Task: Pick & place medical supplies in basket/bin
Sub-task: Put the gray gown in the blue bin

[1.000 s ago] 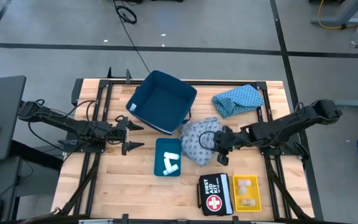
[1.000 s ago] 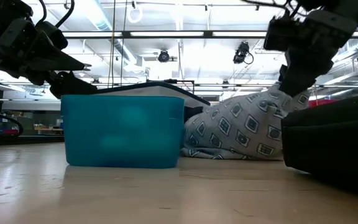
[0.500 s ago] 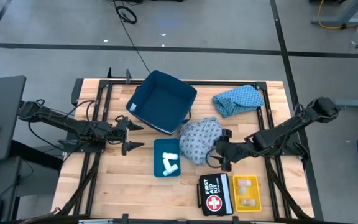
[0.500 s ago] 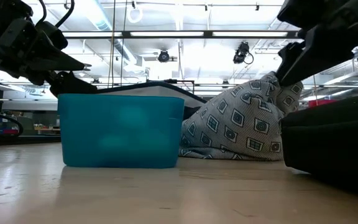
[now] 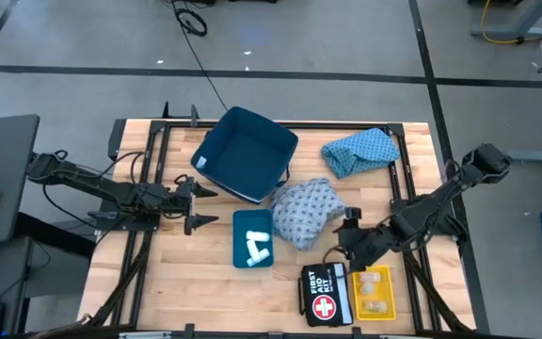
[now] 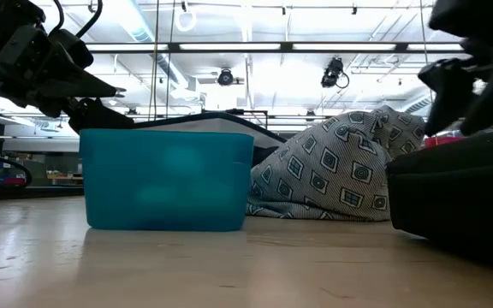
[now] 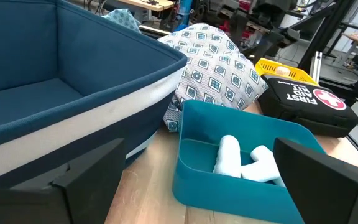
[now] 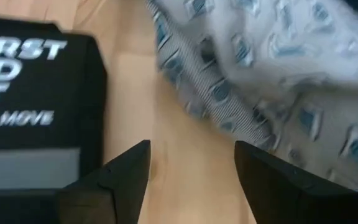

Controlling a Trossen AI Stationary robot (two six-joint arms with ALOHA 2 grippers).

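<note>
A grey-blue patterned cloth (image 5: pixel 304 212) lies bunched on the table between the dark blue basket (image 5: pixel 243 155) and the first aid kit (image 5: pixel 326 294). It leans on the basket's corner. A light-blue cloth (image 5: pixel 360 151) lies at the far right. White rolls (image 7: pixel 241 158) lie in a small teal bin (image 5: pixel 254 237). My right gripper (image 8: pixel 191 174) hovers open above bare wood between the patterned cloth (image 8: pixel 260 62) and the kit (image 8: pixel 30 93), with nothing between its fingers. My left gripper (image 5: pixel 200 207) stands open left of the teal bin.
A yellow tray (image 5: pixel 374 292) with pale packets sits right of the first aid kit at the near edge. The basket rests tilted at the far middle. Bare wood shows at the near left and between the teal bin and my left gripper.
My right gripper has let go of the patterned cloth and swung toward the table's near edge, ending just beyond the first aid kit's far corner, rolling as it went. The cloth's peak, drawn up a second ago, still stands about as high.
</note>
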